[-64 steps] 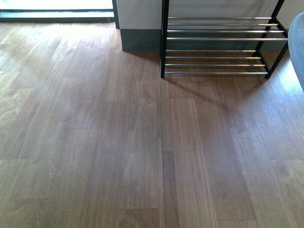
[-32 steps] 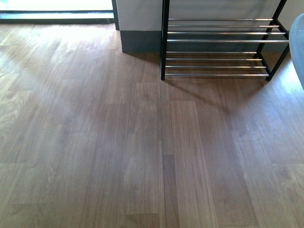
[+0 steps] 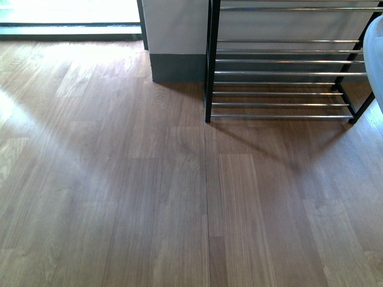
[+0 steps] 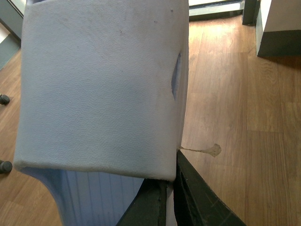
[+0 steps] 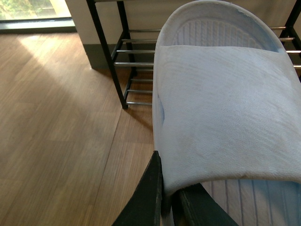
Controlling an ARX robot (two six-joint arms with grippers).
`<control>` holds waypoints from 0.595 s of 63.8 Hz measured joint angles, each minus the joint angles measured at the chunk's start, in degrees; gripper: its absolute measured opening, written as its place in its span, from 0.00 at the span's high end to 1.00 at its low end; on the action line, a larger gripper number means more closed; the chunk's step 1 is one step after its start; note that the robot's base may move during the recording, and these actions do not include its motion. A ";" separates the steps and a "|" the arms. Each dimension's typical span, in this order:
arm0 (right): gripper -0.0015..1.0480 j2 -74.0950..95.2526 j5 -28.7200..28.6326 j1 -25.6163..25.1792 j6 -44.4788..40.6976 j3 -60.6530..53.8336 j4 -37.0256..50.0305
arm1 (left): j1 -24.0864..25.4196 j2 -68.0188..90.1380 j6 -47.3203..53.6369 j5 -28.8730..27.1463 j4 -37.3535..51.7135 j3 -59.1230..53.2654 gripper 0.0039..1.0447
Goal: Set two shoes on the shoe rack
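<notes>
Each slide is pale blue rubber with a broad, finely textured strap. The right slide (image 5: 225, 108) shows a ribbed footbed past the strap and a raised rim round its rounded end. The left slide (image 4: 99, 84) fills most of its wrist view, strap outward, with ribbed rubber beneath the strap's edge (a few faint dark specks mark the strap).

The right end effector (image 5: 168, 188) is pinched narrow on the side wall of the right slide, black fingers close together, and holds it off the floor (image 3: 119, 197). The left end effector (image 4: 170, 174) grips the left slide the same way, by its edge beside the strap.

The rack (image 3: 281, 73) stands just beyond the right end effector, past the far end of its slide. It has a black tube frame and tiers of thin silver bars, all bare where they show. Its near post (image 5: 106, 52) rises beside the slide's rim, apart from it. In the front view only a sliver of the right slide (image 3: 377, 60) shows, by the rack's right end.

Wide bare wood floor lies below and ahead of both end effectors. A wall (image 3: 176, 30) with a dark skirting stands just beside the rack's left post. Below the left end effector the floor bears a small pale smear (image 4: 209, 150).

Both arms carry their slides raised, wrists angled down toward the floor.
</notes>
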 joint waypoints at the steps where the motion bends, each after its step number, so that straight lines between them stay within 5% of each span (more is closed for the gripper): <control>1: 0.98 0.00 -0.02 0.00 0.00 0.00 0.00 | 0.00 0.00 0.00 0.00 0.00 0.00 0.99; 38: 0.98 0.00 0.00 0.00 0.00 0.00 0.00 | 0.00 0.00 0.00 0.00 0.00 0.02 0.99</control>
